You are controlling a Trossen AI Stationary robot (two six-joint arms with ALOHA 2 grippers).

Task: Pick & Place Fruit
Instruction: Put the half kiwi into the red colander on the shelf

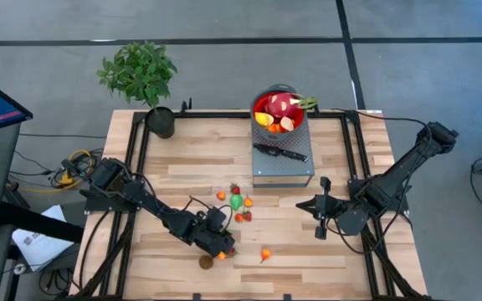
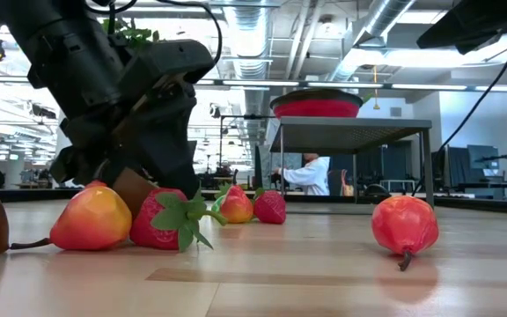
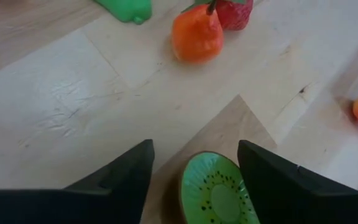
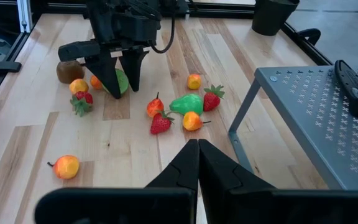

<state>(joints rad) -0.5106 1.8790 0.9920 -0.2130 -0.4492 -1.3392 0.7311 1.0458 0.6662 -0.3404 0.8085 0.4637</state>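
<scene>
No text, label, brand, number or sign can be read in any of the views; the white paper [image 1: 38,242] on the floor beside the desk carries print too small to read.

Overhead, tabletop-level, two wrist views; all share table [image 1: 341,167].

A wooden tabletop [image 1: 182,159] carries a grey perforated stand [image 1: 284,165]; a black-handled knife [image 1: 280,152] lies on the stand; a red bowl [image 1: 276,117] sits behind it; a potted plant [image 1: 145,79] occupies one corner.
</scene>
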